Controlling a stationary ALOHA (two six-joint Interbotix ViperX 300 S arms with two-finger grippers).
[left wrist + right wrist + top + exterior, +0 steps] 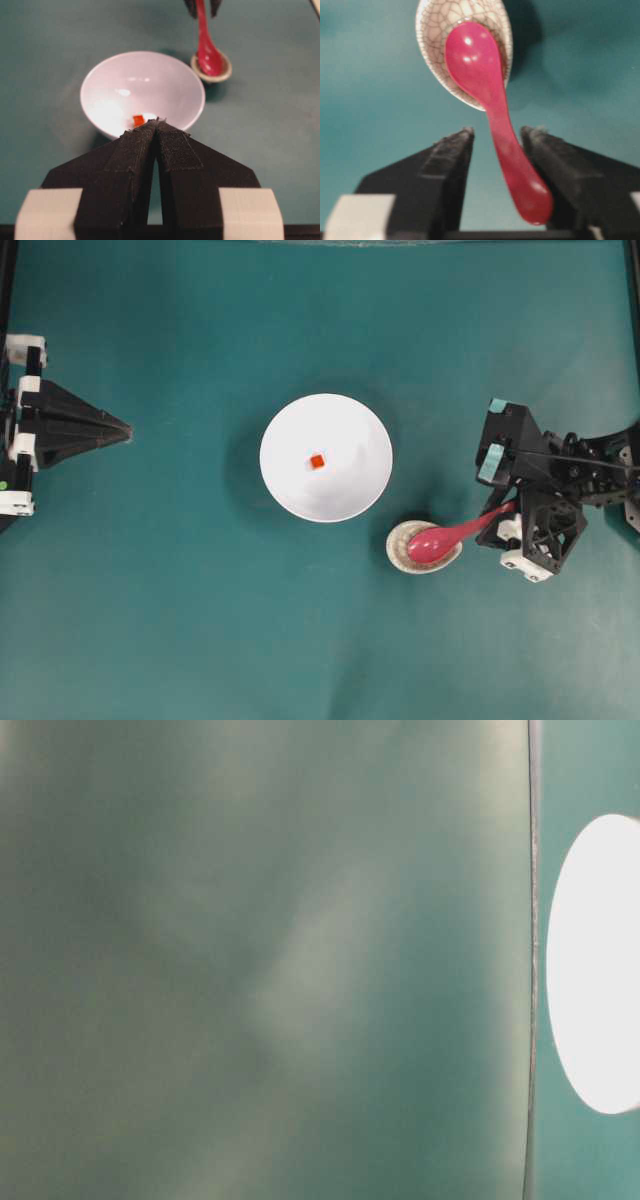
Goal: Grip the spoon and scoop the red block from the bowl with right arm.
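Two black fingers (445,165) of the right gripper (497,132) sit closest in its own wrist view, and they are spread apart. Between them runs the handle of the spoon (485,95), which is shiny and pink-red. A gap shows on the left side of the handle, and the right finger looks very near it, but no squeeze can be seen, so the jaws are open and hold nothing. Its scoop rests in a small speckled dish (432,45) shaped like an egg. From above, that dish (400,545) sits just beside the lower right edge of the bowl (345,485), on the green table (200,640). Inside the white bowl lies the red block (317,461), a tiny cube near the middle.

Far off on the left side of the table is the left gripper (125,428). Its two fingers (137,150) are pressed together at the tips, with nothing between them, and it points at the bowl from well away.

At table level the picture is a green blur with one white oval at the right edge.
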